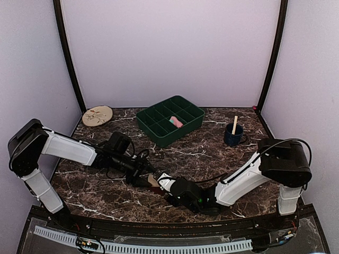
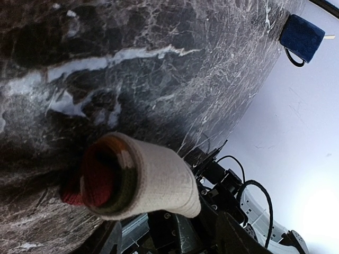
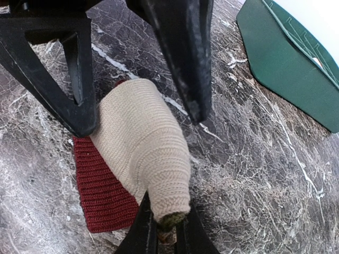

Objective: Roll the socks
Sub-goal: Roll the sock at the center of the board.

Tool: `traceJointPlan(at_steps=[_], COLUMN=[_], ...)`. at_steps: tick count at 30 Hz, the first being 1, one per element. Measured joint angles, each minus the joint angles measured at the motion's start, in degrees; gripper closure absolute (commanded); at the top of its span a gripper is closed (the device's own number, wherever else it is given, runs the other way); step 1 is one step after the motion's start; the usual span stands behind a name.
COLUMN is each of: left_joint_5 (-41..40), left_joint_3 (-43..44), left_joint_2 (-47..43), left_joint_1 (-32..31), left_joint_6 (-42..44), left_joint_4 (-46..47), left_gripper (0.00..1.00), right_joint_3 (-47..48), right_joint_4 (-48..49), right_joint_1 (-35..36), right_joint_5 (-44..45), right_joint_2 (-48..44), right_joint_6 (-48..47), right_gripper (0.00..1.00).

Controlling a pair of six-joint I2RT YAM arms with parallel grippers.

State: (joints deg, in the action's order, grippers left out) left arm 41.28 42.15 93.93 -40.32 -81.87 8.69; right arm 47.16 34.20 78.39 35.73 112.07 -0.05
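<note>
Beige sock (image 3: 143, 143) rolled up near the front of the desk (image 1: 212, 153), with both arms at it.
From above, I see the left arm (image 1: 69, 150) and right arm (image 1: 241, 177) meeting low in the middle; their tips hide nearly all of the roll. The pink sock (image 1: 176, 121) lies in a compartment of the green tray (image 1: 159, 129) farther back. My left wrist camera shows the roll end-on, maroon inside beige; dark hardware below it is cut off. My right wrist camera shows the right end effector (image 3: 168, 228), partly cropped, pinching the roll's olive tip. The left end effector (image 3: 140, 116) stands spread astride the roll; whether both fingers touch it I cannot tell. The sock's maroon part lies flat on the desk.
</note>
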Motion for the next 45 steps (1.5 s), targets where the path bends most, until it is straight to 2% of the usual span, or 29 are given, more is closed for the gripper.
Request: traceJointPlan(at_steps=[8, 10, 13, 18, 22, 26, 34, 45], left_joint_5=[0.1, 0.1, 0.2, 1.2, 1.5, 1.5, 1.4, -2.7], left_joint_3=[0.0, 0.0, 0.0, 0.2, 1.3, 2.0, 4.7, 11.3], left_joint_2=[1.7, 2.4, 3.9, 5.6, 6.6, 7.3, 9.2, 10.9], left_joint_1=[0.0, 0.0, 0.0, 0.0, -0.1, -0.1, -0.1, -0.7], left_joint_6=[0.0, 0.0, 0.0, 0.0, 0.1, 0.1, 1.5, 13.2], left_joint_4=[-0.2, -0.2, -0.2, -0.2, 0.0, 0.0, -2.1, -13.8], left_gripper=[0.37, 0.39, 0.47, 0.76, 0.91, 1.0, 1.0, 1.0], right_joint_3=[0.0, 0.0, 0.0, -0.3, -0.9, -1.5, -2.5, -3.8], right_joint_4=[0.8, 1.0, 1.5, 2.1, 2.5, 3.2, 4.0, 1.0], right_joint_1=[0.8, 1.0, 1.2, 1.4, 1.5, 1.5, 1.5, 0.3], right_joint_5=[0.1, 0.1, 0.1, 0.0, -0.3, -0.4, -0.4, -4.1], right_joint_2=[0.1, 0.3, 0.5, 0.7, 0.9, 0.9, 0.9, -2.3], right_joint_6=[-1.0, -1.3, -1.4, -1.7, -1.9, -1.8, -1.6, 4.0], right_gripper=[1.0, 1.0, 1.0, 1.0, 1.0, 1.0, 1.0, 0.55])
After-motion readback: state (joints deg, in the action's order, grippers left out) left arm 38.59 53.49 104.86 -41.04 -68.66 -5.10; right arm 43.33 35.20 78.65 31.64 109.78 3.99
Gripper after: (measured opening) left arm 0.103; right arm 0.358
